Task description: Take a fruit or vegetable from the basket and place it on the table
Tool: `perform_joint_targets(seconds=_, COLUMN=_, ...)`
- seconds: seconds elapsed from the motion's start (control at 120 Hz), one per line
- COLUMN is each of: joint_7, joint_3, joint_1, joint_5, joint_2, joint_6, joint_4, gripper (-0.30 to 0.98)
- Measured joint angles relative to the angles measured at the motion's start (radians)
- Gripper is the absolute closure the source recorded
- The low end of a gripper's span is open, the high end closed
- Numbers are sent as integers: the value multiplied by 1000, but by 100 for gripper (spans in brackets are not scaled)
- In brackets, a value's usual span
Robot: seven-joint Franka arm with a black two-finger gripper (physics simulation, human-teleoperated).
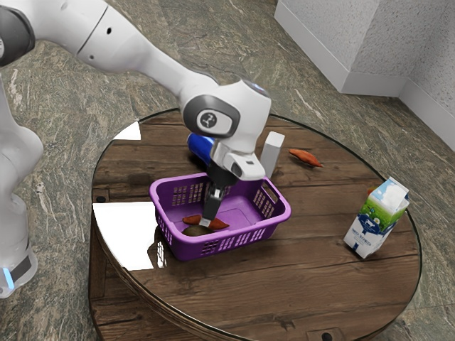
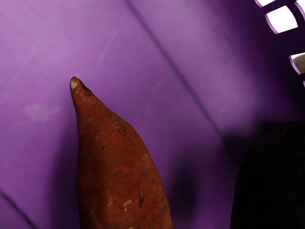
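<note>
And in came the arm (image 1: 135, 46) from the exterior view's upper left, stretched out high, then bent at the wrist so that the hand (image 1: 238, 165) hung over the purple basket (image 1: 186, 247). Down went the gripper (image 1: 205, 222), inside the rim, its lower end slanting slightly and right at the reddish sweet potato (image 2: 116, 176)! Open or closed on it? That I could not tell. The sweet potato, our target, lay on the basket's floor, its pointed end in plain sight of the wrist view. Close company there: a dark rounded thing (image 1: 197, 231) sat beside it, a strip of purple between the two, and the basket's slotted walls rose all around the gripper, a barrier on every side. Out on the round wooden table (image 1: 306, 284), a blue object (image 1: 200, 147) and a pale upright block (image 1: 271, 155) stood just behind the basket. Another reddish root (image 1: 306, 157) lay beyond the block, and toward the exterior view's right stood a milk carton (image 1: 377, 220), with a bit of something orange (image 1: 369, 192) peeking out from behind it.
</note>
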Motion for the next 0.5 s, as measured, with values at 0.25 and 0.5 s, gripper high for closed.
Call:
perform_joint_targets(seconds=0.25, joint_7=5, joint_3=0, joint_1=-1, joint_5=-1, joint_2=21, joint_6=11, joint_4=0, gripper=13)
perform_joint_targets(seconds=0.5, joint_7=7, joint_3=0, joint_1=1, joint_5=2, joint_2=35, joint_6=21, joint_4=0, gripper=21)
